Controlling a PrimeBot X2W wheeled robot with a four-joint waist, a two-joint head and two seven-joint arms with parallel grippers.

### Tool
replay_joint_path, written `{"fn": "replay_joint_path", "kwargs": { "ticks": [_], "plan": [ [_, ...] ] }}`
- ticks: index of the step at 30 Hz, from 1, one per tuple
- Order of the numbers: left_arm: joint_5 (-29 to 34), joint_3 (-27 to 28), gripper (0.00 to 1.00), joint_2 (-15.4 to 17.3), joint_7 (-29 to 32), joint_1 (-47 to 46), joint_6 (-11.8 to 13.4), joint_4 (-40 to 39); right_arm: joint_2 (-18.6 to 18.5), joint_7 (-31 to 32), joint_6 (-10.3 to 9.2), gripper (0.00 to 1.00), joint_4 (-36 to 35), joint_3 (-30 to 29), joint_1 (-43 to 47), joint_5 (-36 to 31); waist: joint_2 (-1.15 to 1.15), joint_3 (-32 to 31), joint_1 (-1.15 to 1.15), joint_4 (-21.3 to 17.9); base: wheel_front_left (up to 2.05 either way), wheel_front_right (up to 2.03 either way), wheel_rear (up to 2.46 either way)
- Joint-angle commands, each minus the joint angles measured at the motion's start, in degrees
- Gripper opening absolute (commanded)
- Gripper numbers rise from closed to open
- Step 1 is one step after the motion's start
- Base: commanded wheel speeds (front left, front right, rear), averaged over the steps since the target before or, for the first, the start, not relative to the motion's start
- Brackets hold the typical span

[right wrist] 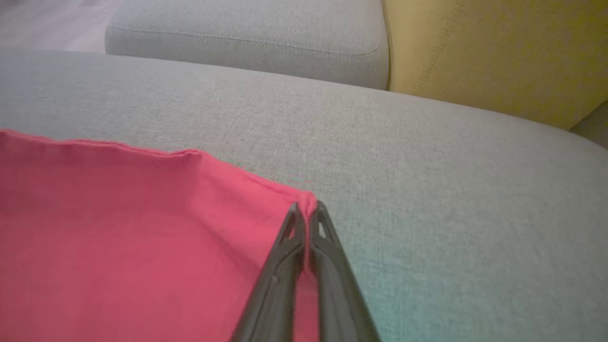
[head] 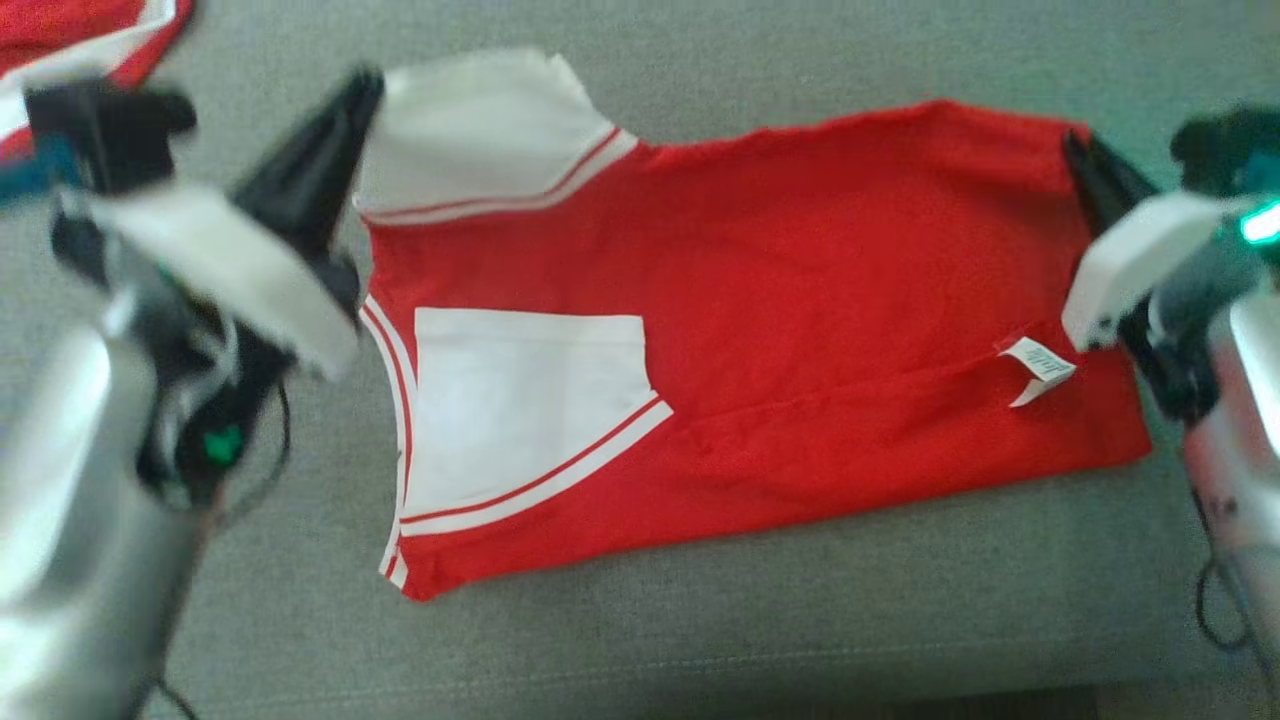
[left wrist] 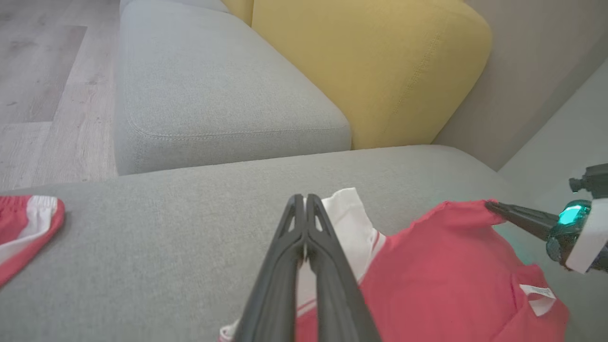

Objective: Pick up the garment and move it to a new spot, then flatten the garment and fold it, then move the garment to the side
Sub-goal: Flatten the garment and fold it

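Left of the garment [head: 800, 280] lies another cloth [head: 70, 35] (red-white).

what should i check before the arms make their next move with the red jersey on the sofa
1. right gripper shut on the garment at its far red corner: ok
2. left gripper shut at the white shoulder panel: ok; cloth really pinched: cannot tell
3. garment lying flat: not ok, a ridge runs across the near half toward the label
4. bare grey cushion in front of the near hem for the fold to land on: ok
5. other red-and-white cloth lying apart from the garment, far left: ok
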Motion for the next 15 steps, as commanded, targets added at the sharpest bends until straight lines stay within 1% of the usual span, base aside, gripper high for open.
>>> {"fn": "replay_joint_path", "kwargs": {
  "ticks": [1,5,8,12,15],
  "plan": [
    [-0.3,3.2,0.00,2.7,-0.5,0.0,0.5,-2.9,-0.2,-0.8,0.36,0.00,-2.4,-0.4,0.6,0.1,0.00,-1.0,0.00,-0.1,0.00,0.00,0.00],
    [-0.9,4.1,0.00,3.2,-2.5,11.1,3.8,-11.0,0.2,-1.4,0.36,0.00,-7.2,-3.6,7.0,-1.1,0.00,-2.6,0.00,0.2,0.00,0.00,0.00],
    [-1.2,4.1,0.00,2.6,-4.3,18.6,6.0,-15.2,0.7,-0.8,0.36,0.00,-10.9,-6.5,11.3,-2.5,0.00,-3.5,0.00,0.6,0.00,0.00,0.00],
    [-2.1,3.2,0.00,0.4,-7.0,25.9,7.7,-17.5,2.2,0.7,0.36,0.00,-15.0,-10.2,15.7,-4.1,0.00,-4.1,0.00,1.1,0.00,0.00,0.00],
    [-2.8,2.2,0.00,-1.8,-9.1,29.5,8.2,-17.3,3.2,1.8,0.36,0.00,-17.5,-12.0,18.3,-4.7,0.00,-4.3,0.00,1.6,0.00,0.00,0.00]
  ]
}}
